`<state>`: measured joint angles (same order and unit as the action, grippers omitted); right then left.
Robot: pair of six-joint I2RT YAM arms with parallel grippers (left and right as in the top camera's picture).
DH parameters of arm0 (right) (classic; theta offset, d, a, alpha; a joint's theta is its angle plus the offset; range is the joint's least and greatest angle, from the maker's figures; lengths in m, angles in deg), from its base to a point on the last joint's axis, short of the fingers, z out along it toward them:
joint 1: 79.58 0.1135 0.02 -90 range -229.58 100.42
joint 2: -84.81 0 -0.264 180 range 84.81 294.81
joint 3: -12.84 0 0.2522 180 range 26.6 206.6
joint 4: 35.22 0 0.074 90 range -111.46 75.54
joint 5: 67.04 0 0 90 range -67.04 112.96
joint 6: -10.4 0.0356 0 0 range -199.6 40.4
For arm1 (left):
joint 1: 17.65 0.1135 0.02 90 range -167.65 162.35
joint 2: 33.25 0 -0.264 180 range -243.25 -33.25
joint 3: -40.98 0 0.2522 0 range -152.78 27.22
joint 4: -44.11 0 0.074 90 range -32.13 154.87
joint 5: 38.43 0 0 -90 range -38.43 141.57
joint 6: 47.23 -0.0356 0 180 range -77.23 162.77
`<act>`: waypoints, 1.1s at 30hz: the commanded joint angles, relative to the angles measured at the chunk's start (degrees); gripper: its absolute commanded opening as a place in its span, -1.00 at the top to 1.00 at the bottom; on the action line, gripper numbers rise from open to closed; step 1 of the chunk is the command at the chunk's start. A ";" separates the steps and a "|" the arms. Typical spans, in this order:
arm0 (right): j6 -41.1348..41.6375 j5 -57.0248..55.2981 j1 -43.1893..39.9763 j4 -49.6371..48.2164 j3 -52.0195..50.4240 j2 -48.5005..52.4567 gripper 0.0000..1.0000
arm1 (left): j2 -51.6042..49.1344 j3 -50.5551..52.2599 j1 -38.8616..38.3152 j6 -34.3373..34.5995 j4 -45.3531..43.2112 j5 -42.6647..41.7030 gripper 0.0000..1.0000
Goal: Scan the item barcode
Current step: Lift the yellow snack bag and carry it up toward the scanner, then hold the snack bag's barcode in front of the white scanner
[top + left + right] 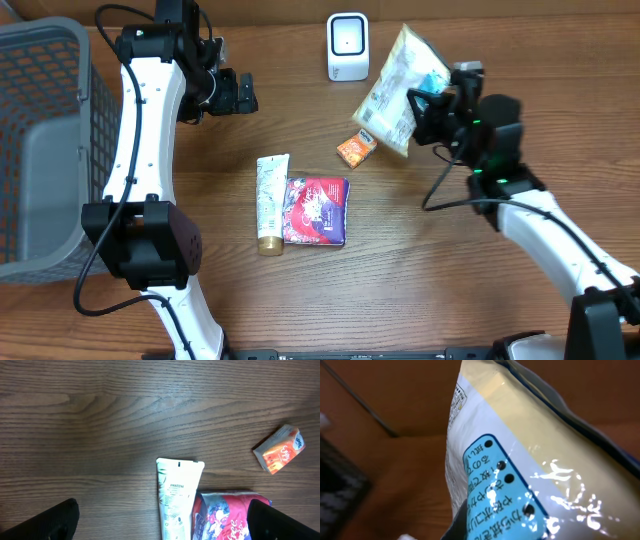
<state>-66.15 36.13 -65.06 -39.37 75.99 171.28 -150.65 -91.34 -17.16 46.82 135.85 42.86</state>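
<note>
Counted from left to right: one grey mesh basket [40,150], one left arm [140,130], one white tube [270,203], one red and purple packet [317,210], one small orange sachet [356,148], one white scanner [347,47], one pale bag of wipes, one right arm [560,235].

Left gripper [237,92]: held above the far left part of the table, right of the basket, jaws spread wide, nothing between them. In the left wrist view, dark fingertips [50,522] at both lower corners, with the tube [175,500], the packet [225,515] and the sachet [280,450] on the wood below.

Tube and packet: side by side and touching at mid-table, tube on the left, cap end near. Sachet: apart from both, farther and to the right. Scanner: upright at the far edge, centre.

Right gripper [432,108]: clamped shut on the right edge of the bag of wipes. Bag lifted off the table and tilted, near the scanner on its right, not touching it.

Surface: brown wood-grain table [450,280]. Room beyond the table out of frame.

Hard to make out: basket cut off at the left edge. Right wrist view filled by the bag [520,460], showing a blue label of printed characters, glare on the film and a blurred brown background. Barcode not identifiable in any view.
</note>
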 commanded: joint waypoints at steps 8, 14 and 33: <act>-36.61 -24.72 7.10 -7.56 10.27 7.13 0.92 | 0.90 -0.79 0.24 -1.29 -0.24 0.33 -0.99; -46.38 -24.46 7.43 -16.85 15.67 17.57 0.92 | 0.90 -0.79 0.24 -1.29 -0.24 0.31 -0.99; -80.91 -16.68 11.37 -32.17 29.11 39.89 0.92 | 0.90 -0.79 0.24 -1.29 -0.24 0.33 -1.00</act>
<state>-134.19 17.09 -54.02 -66.86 103.35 207.15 -150.65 -91.34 -17.16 46.82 135.78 42.86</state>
